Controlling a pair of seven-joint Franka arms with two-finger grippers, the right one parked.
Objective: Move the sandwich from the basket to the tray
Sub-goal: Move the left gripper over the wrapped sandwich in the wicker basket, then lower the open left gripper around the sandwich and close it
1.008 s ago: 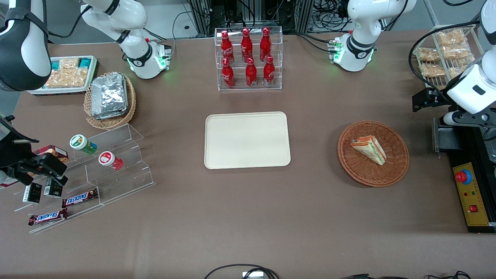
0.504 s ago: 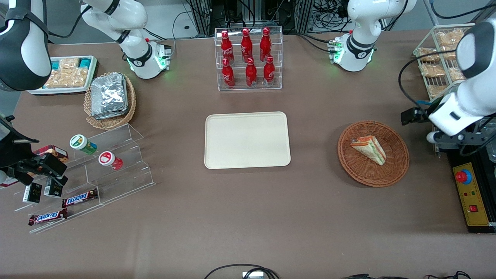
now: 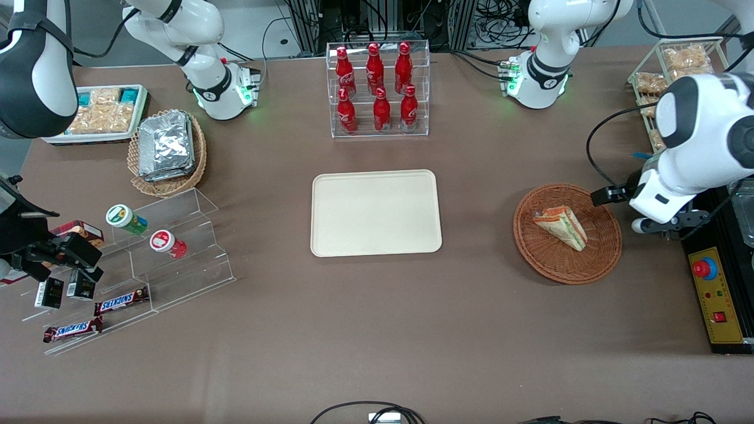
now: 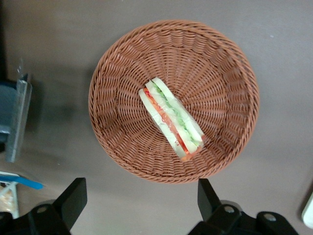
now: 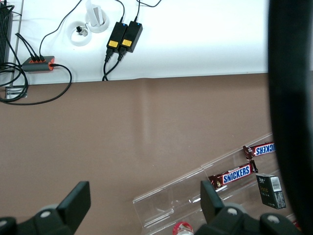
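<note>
The sandwich (image 3: 561, 227) is a clear-wrapped triangular wedge lying in the round reddish-brown wicker basket (image 3: 530, 253). In the left wrist view the sandwich (image 4: 171, 117) lies diagonally near the middle of the basket (image 4: 122, 147). My left gripper (image 4: 141, 200) is open and holds nothing; its black fingertips (image 4: 73, 198) hang above bare table just outside the basket rim. In the front view the gripper's white hand (image 3: 657, 203) hovers at the basket's edge on the working arm's side. The cream tray (image 3: 375, 213) lies flat at mid-table, toward the parked arm from the basket.
A clear rack of red bottles (image 3: 380, 88) stands farther from the camera than the tray. A control box with a red button (image 3: 716, 294) and a wire snack rack (image 3: 677, 76) sit at the working arm's end. A foil-packet basket (image 3: 168, 150) and an acrylic stand (image 3: 171, 247) lie toward the parked arm's end.
The left arm has come down almost straight, with the hand still well above the table. Sandwich, basket and tray have not moved.
</note>
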